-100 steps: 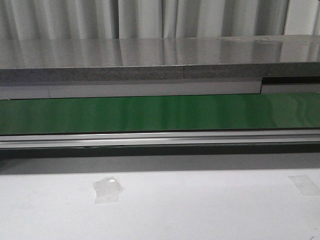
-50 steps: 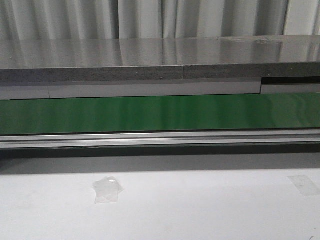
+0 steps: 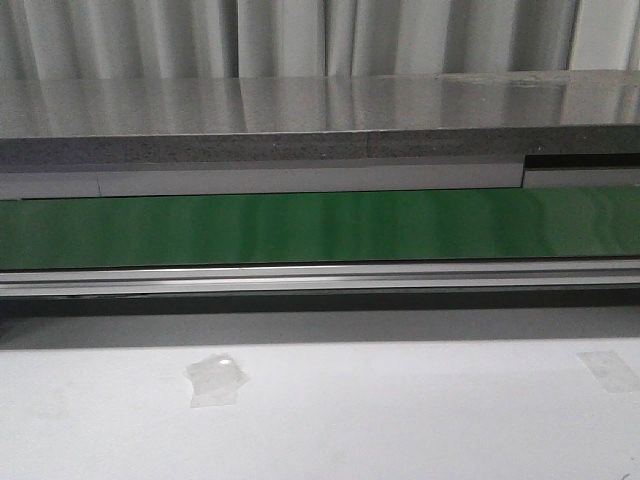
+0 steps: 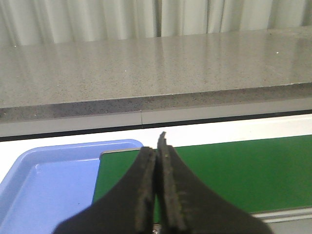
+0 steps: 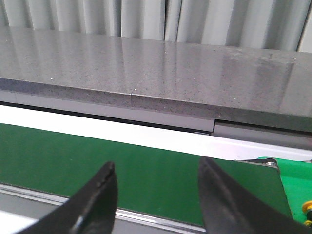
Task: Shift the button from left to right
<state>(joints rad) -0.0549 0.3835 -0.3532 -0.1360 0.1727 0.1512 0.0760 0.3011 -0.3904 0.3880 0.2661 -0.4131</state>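
The button is not in view in any frame. My left gripper (image 4: 157, 146) is shut and empty, its black fingers pressed together over the near end of the green conveyor belt (image 4: 234, 170), beside a blue tray (image 4: 44, 185). My right gripper (image 5: 156, 168) is open and empty, its fingers spread wide above the green belt (image 5: 63, 156). Neither gripper shows in the front view, where the belt (image 3: 320, 228) runs bare across the picture.
A grey stone shelf (image 3: 300, 110) runs behind the belt, with curtains beyond. A metal rail (image 3: 320, 278) borders the belt's near side. The white table (image 3: 400, 420) carries tape patches (image 3: 215, 378). A green tray lies at the right.
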